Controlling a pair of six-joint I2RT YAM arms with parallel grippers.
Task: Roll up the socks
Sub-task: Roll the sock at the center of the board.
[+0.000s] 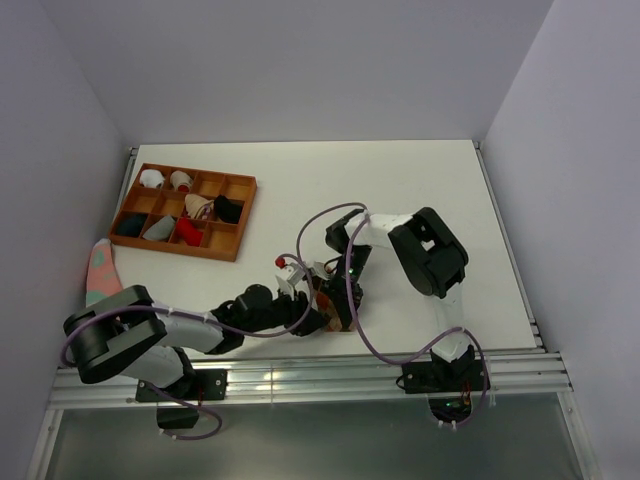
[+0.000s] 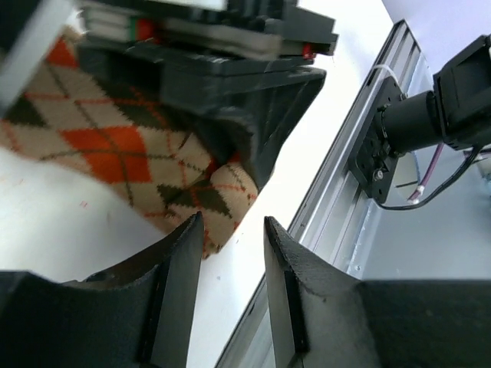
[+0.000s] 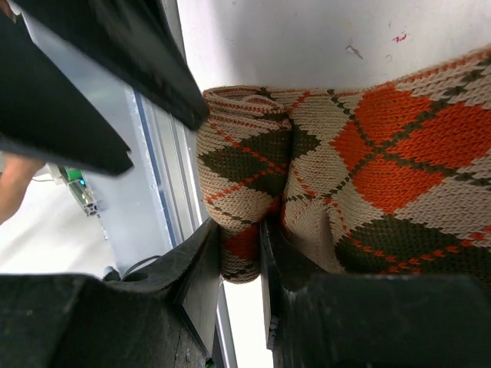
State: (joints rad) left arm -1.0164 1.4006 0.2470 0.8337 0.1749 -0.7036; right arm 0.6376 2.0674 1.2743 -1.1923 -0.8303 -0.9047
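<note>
Since the argyle sock (image 3: 368, 146) lies at the near edge of the tabletop (image 1: 400, 180), between the two arms and close to the metal rail (image 2: 337, 199), we judge that the roll has little room to spare on that side.

Findings: the right fingers (image 3: 201, 276) stand narrow and pinch a bunched fold at the sock's end, and the grip looks secure. The left fingers (image 2: 175, 284) stand partly apart with bare tabletop between them and hold nothing. One tip sits just beside the sock's rounded edge. We can make out the argyle sock with certainty beneath the arms.

Assessment: the step in hand appears to be forming the first turn of the roll.

Recommendations: we advise that the right fingers hold the fold low against the tabletop while the left fingers take the free edge squarely, catching both layers rather than the outer knit alone. We advise turning the fold away from the rail and towards the open tabletop, so that the soft fabric neither slips over the edge nor springs loose.
</note>
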